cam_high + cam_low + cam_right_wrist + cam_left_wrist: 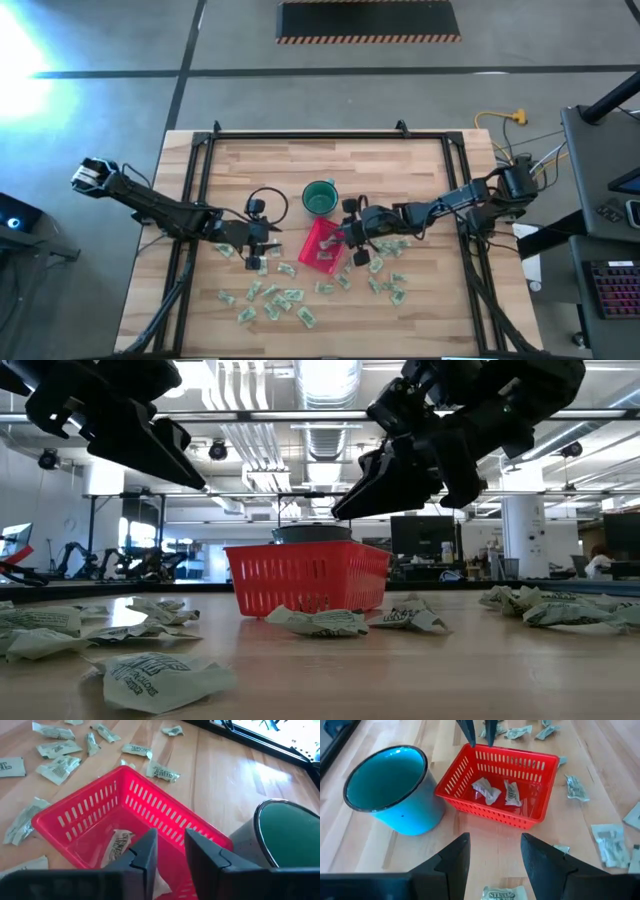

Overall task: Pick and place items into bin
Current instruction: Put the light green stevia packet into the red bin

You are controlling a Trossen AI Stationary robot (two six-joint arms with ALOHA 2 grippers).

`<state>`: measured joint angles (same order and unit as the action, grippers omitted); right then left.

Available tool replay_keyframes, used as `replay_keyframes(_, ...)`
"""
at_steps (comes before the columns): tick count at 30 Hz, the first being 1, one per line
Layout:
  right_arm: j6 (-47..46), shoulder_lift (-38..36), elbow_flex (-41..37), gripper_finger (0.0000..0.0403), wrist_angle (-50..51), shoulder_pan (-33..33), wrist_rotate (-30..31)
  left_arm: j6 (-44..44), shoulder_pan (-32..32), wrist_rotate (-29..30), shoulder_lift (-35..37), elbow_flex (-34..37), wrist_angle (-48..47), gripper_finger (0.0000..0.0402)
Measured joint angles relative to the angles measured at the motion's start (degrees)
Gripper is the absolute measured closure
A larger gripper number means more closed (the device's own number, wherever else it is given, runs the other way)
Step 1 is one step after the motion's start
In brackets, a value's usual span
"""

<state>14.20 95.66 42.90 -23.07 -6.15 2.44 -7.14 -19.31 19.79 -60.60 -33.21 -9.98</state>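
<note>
Right gripper [169,851] over the red bin [322,245] at table centre, fingers parted and empty, two items [486,790] inside; left gripper [495,860] released nearby; best lifted clear before seeking another piece.

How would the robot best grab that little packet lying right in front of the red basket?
Come straight down on the wrapped packet before the red basket. It lies flat and crumpled on the table, so pinch across its narrow middle, where raised folds give the end effector something to catch.
</note>
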Motion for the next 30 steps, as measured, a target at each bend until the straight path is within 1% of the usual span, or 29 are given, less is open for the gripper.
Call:
replay_keyframes(5,2.57,-0.24,0.04,0.0277,0.17,0.04,0.01,-1.74,-0.02,0.0,0.0,0.15,-0.05,0.0242)
replay_keyframes(10,3.4,-2.29,0.06,0.0266,2.19,-0.2,0.0,-4.41,-0.47,-0.01,0.01,0.17,-0.78,0.0242)
replay_keyframes(16,3.23,-6.17,0.04,0.0271,7.5,-0.84,-0.07,-12.84,-2.2,-0.57,0.04,-0.52,-8.46,0.0242)
replay_keyframes(20,3.4,-7.39,0.0,0.0278,8.02,-1.14,-1.93,-20.32,-3.18,-4.34,0.04,-0.52,-14.69,0.0242)
replay_keyframes(24,3.38,-7.58,0.0,0.0282,8.21,-1.11,-3.88,-27.92,-4.58,-5.91,-0.31,-0.75,-21.28,0.0242)
replay_keyframes(30,3.06,-7.53,-0.05,0.0279,8.82,-1.11,-4.09,-37.6,-7.07,-9.38,-1.85,-1.33,-30.96,0.0242)
